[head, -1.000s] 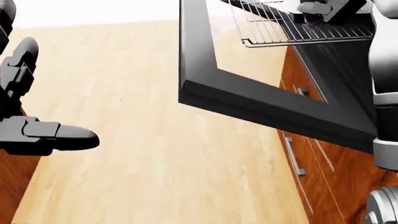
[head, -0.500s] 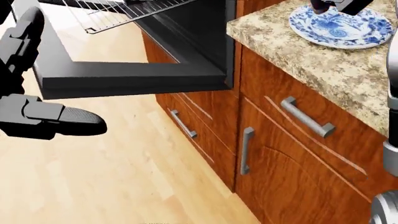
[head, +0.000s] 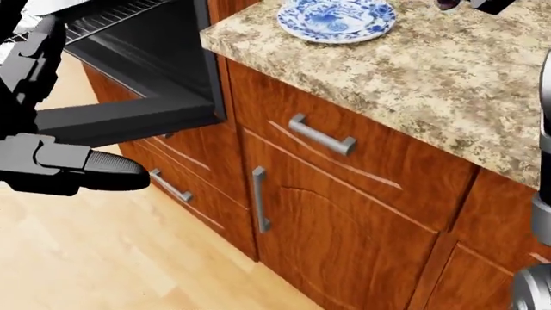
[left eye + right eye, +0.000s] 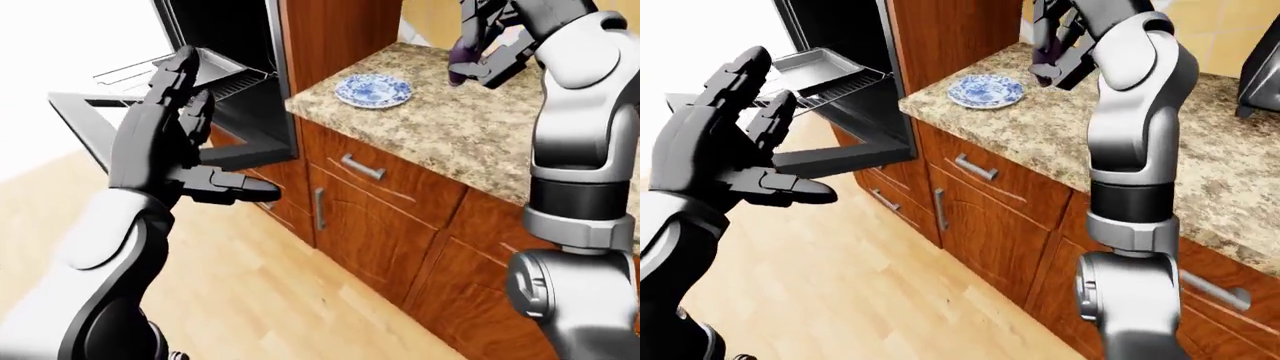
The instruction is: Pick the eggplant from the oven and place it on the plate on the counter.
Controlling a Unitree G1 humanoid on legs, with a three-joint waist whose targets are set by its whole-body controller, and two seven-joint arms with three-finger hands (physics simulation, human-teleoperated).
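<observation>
The right hand's fingers [image 4: 497, 66] are curled round the dark purple eggplant [image 4: 462, 54], pinching it from both sides. The right hand [image 4: 490, 45] hangs in the air above the counter [image 4: 470, 127], at the top of the left-eye view, and the eggplant clears the stone altogether. The blue-and-white plate [image 4: 373, 90] lies on the counter to the left of the eggplant and lower in that view, near the counter's corner; the eggplant is near it but not over it. From the hand the right arm [image 4: 1130, 150] drops straight down the right of both eye views.

The left hand [image 4: 725, 154] is raised with its fingers [image 4: 740, 79] spread wide and gripping nothing, the thumb pointing right. Behind it the oven [image 4: 225, 30] stands with its door [image 4: 180, 135] folded down flat and the rack [image 4: 820, 86] drawn out, a grey tray [image 4: 818, 66] on it. Below the counter run wooden cabinets [image 3: 344, 219] with metal handles [image 3: 320, 134], and pale wood floor [image 4: 260, 285] under all.
</observation>
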